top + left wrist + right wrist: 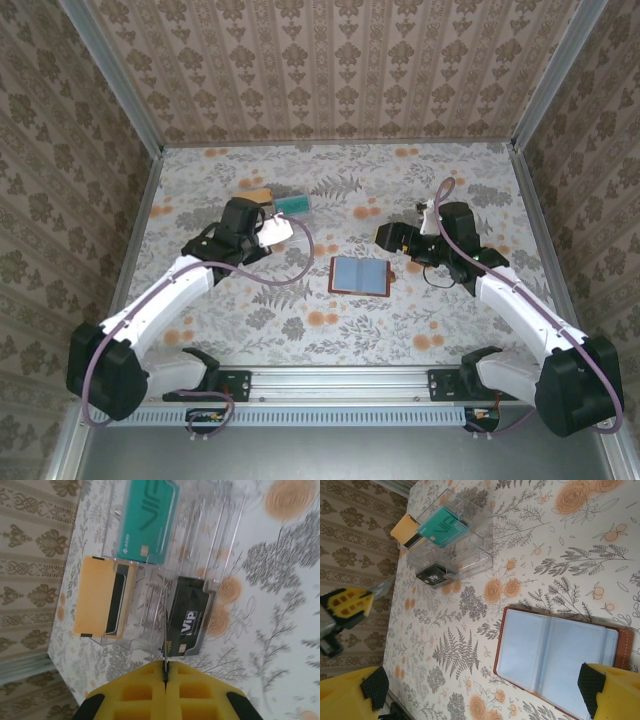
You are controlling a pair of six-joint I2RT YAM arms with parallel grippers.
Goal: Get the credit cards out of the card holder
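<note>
The card holder (360, 275) lies opened flat at the middle of the floral table (450, 190), blue-grey lining up; just beyond its right corner the right gripper (388, 237) hangs with its jaws spread wide, grasping nothing; farther left, well apart from the holder, the left gripper (165, 680) is clenched on a thin card (382, 586) seen edge-on; beyond it stands a clear rack (220, 540) holding a black card (187, 617), an orange card (97, 597) and a teal card (150, 522).
</note>
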